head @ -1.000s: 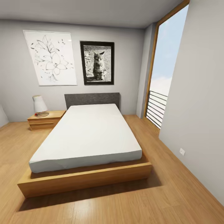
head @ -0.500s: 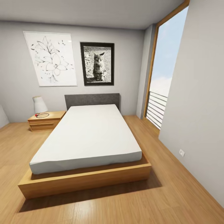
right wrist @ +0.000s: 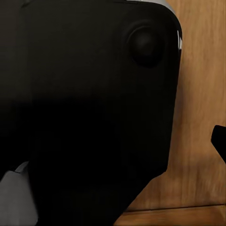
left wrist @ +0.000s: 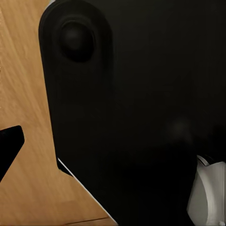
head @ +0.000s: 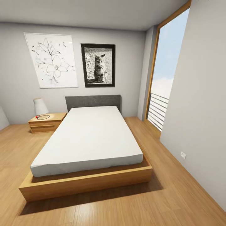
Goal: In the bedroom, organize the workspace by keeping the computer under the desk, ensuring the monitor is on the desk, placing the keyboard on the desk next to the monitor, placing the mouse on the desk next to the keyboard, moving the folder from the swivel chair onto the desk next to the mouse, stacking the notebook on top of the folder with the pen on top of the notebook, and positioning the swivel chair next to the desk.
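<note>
- I'm in the bedroom, but none of the workspace things are in front of me, so I can't say which way the desk or the folder lies from either arm, or which arm is nearer.
- From the head view I'm facing a bed (head: 88, 138) with a white mattress on a low wooden frame, its long axis running away from me to a grey headboard (head: 93, 101).
- A nightstand (head: 47, 122) with a lamp (head: 40, 106) stands just beside the bed, against the far wall.
- Two pictures hang above: a flower drawing (head: 51, 60) and a cat photo (head: 98, 64).
- A tall window (head: 163, 75) with a railing opens beside the grey wall.
- Both wrist views look down at the plank floor (left wrist: 28, 188) past dark robot bodywork (left wrist: 141, 117); I can't tell how far either set of fingers is open, or whether they hold anything.
- My judgement: I need to turn the base and find the desk before anything else.
</note>
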